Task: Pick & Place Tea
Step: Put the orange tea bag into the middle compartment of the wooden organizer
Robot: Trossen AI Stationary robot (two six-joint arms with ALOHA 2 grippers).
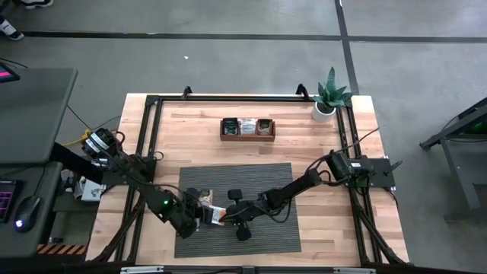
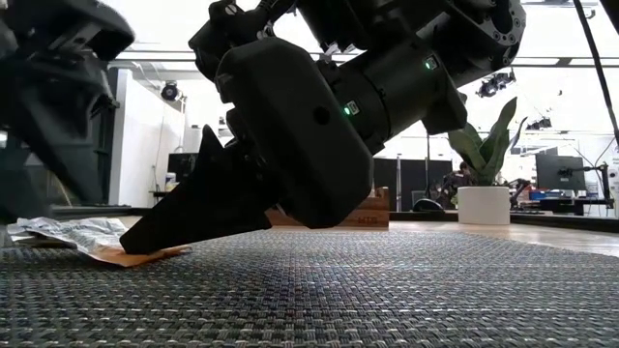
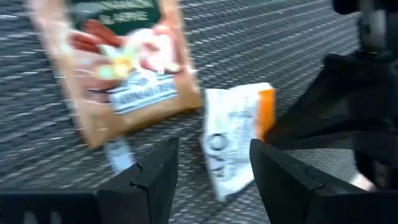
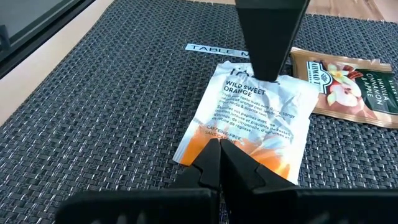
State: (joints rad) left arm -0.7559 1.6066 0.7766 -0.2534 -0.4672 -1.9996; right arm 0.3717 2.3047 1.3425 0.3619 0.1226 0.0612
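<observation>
A white-and-orange tea sachet [image 4: 249,118] lies flat on the grey woven mat [image 1: 240,183]. A tan sachet [image 4: 348,78] lies beside it, also flat on the mat. My right gripper [image 4: 214,149] is shut, with its tips on the sachet's orange end. My left gripper [image 3: 214,177] is open, one finger on each side of the sachet's [image 3: 233,146] white end. In the right wrist view it comes down as a dark wedge [image 4: 270,43] at the sachet's far edge. My right gripper presses its shut fingertips [image 2: 135,244] down on the sachet's orange end [image 4: 261,149], slanting down from the table's right. The sachet lies flat on the mat beneath them. My left gripper stands over the white end [image 4: 267,84]; I cannot tell whether it touches.
A wooden box [image 1: 247,128] with more sachets stands at the far middle of the table, and a potted plant [image 1: 329,97] at the far right corner. A thin white label strip [image 4: 211,48] lies on the mat beyond the sachets.
</observation>
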